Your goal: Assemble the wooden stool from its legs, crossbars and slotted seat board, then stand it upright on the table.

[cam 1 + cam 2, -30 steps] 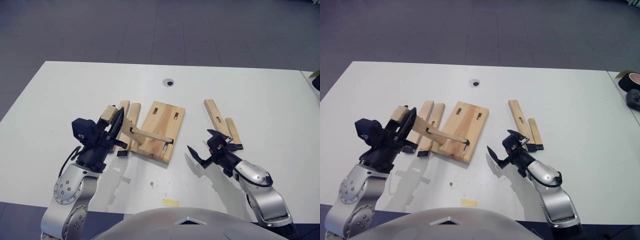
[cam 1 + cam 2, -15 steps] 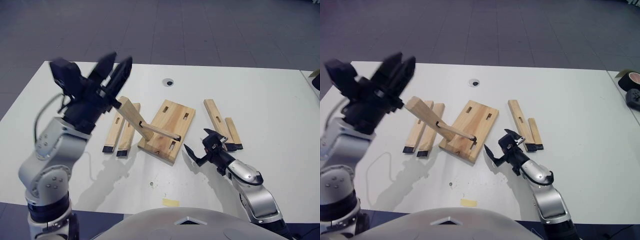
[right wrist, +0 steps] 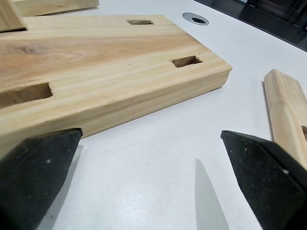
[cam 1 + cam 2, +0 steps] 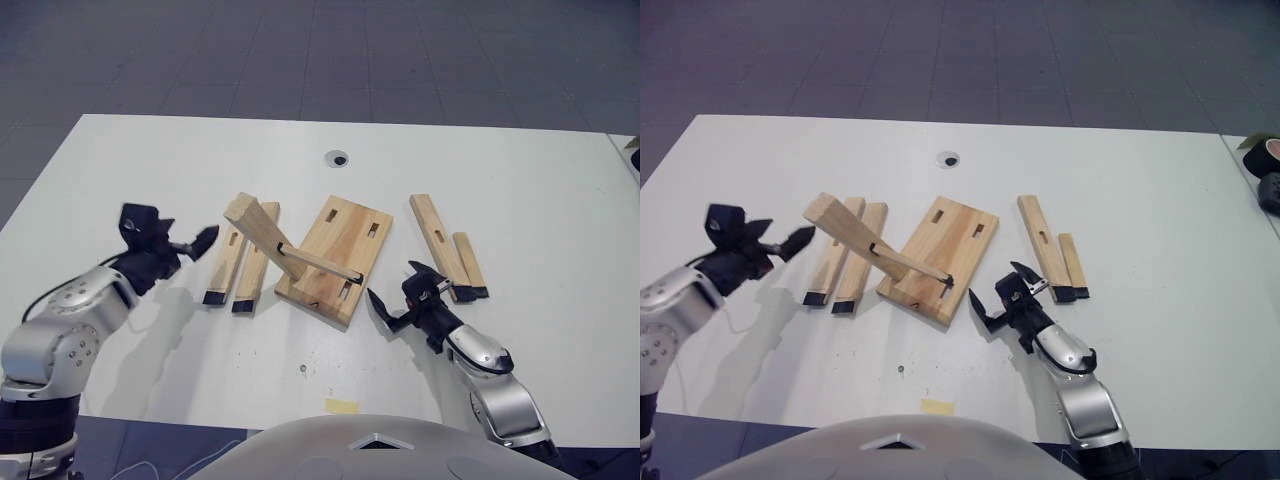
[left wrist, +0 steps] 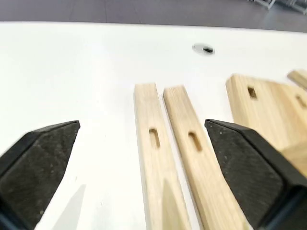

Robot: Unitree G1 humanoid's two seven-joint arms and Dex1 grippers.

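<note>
The slotted seat board lies flat at mid-table. One wooden leg leans out of it toward the left, its foot set in a slot on the board's near edge. Two slotted legs lie side by side left of the board. A long piece and a shorter one lie to its right. My left gripper is open, low over the table left of the two flat legs. My right gripper is open beside the board's near right corner, holding nothing.
A round cable hole sits in the white table behind the board. A yellow scrap and a small dark speck lie near the front edge. Bare table spreads to the far left and far right.
My left gripper held the leg's free end, then let it go and dropped down to the left. The leg stays propped in the board, which turned slightly. The right gripper barely moved.
</note>
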